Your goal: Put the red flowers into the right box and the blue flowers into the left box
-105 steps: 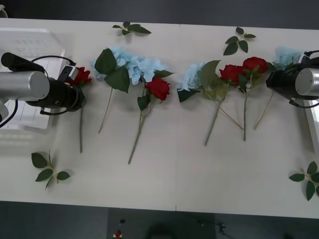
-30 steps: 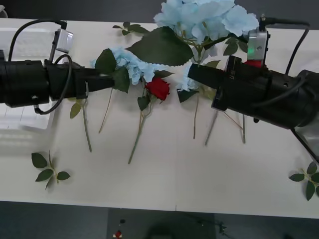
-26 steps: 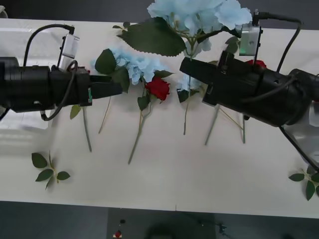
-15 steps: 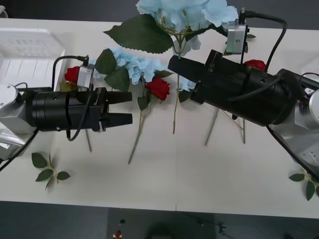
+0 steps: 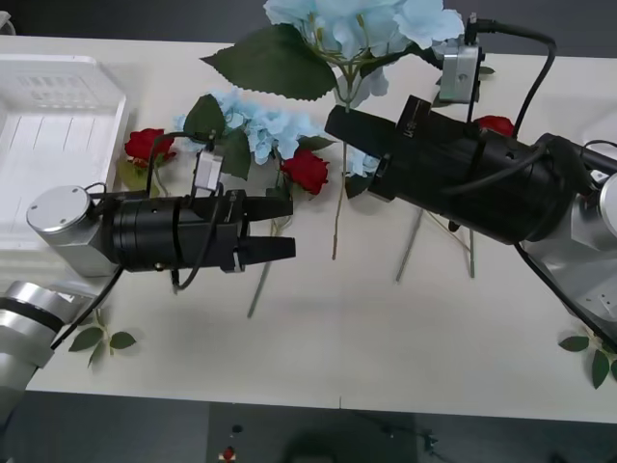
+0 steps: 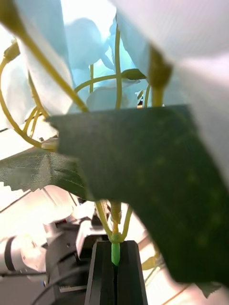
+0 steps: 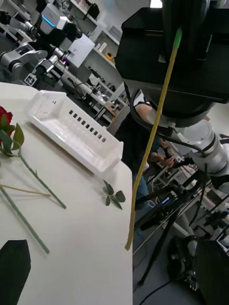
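My right gripper [image 5: 337, 121] is shut on the thin stem [image 6: 114, 252] of a blue flower [image 5: 357, 19] and holds it upright above the table's middle. Its stem [image 5: 335, 207] hangs down free. My left gripper [image 5: 280, 230] is open, pointing right, close to the left of that hanging stem [image 7: 148, 157]. More blue flowers [image 5: 260, 121] lie on the table. Red flowers lie at the left [image 5: 145, 145], in the middle [image 5: 307, 169] and behind the right arm [image 5: 496, 123]. The left box [image 5: 48, 125] stands at the far left. The right box [image 7: 71, 136] stands at the table's right end.
Loose green leaf sprigs lie at the front left [image 5: 96, 333], front right [image 5: 593, 347] and back [image 5: 255, 55]. The white table [image 5: 386, 338] is bare along its front. Stems of lying flowers [image 5: 415, 236] cross the middle under the right arm.
My right gripper lifted the blue flower from the right end and carried it left over the middle. My left gripper left the rose by the left box and moved right, open, towards the hanging stem.
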`<state>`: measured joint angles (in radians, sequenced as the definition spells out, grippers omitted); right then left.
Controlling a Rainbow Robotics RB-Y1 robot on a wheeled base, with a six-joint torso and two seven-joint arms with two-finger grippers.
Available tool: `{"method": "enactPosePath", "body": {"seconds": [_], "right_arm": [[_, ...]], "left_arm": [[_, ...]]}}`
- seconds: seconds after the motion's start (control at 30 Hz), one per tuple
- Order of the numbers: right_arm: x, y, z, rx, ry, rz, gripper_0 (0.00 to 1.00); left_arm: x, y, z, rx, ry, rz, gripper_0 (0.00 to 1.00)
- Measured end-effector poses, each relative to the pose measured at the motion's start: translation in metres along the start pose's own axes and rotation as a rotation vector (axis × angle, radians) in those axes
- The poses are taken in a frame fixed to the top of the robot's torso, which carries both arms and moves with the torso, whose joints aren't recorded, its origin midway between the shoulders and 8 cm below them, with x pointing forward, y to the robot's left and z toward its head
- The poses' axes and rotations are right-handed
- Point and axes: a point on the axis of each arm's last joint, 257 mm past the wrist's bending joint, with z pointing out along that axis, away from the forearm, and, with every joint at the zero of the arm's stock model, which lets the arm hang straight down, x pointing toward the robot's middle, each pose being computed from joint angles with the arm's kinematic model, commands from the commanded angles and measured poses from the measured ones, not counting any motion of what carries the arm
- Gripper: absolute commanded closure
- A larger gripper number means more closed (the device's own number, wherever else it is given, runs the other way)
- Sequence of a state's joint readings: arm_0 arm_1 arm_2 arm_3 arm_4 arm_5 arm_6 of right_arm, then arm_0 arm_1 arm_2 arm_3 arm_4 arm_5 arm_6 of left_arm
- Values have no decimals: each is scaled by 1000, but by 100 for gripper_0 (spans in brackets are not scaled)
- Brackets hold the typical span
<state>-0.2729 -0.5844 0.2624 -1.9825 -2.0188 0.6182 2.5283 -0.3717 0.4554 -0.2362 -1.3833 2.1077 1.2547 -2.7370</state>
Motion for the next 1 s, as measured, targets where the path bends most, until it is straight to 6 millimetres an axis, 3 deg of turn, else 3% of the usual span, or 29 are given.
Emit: {"method": "enactPosePath", "body": {"seconds": [0.27, 0.5, 0.53, 0.6, 0.63, 0.67, 0.83, 1.0], "right_arm": [[0, 0, 0, 0, -1, 1, 100], [0, 0, 0, -1, 0, 1, 100], [0, 0, 0, -1, 0, 2, 100], [0, 0, 0, -1, 0, 2, 100], [0, 0, 0, -1, 0, 2, 100], [0, 0, 0, -1, 0, 2, 100], [0, 0, 0, -1, 0, 2, 100], [0, 1, 0, -3, 1, 2, 100]], "left_arm": [[11, -11, 37, 35, -20, -38, 0], [6, -12, 70, 41, -24, -30, 0], [3, -13, 75, 42, -27, -27, 6], [-2, -12, 85, 38, -35, -20, 44], [-5, -11, 91, 33, -39, -17, 77], [-7, -10, 95, 29, -42, -15, 100], [-11, -7, 110, 10, -61, -31, 100], [-10, -6, 112, 3, -61, -33, 100]]}}
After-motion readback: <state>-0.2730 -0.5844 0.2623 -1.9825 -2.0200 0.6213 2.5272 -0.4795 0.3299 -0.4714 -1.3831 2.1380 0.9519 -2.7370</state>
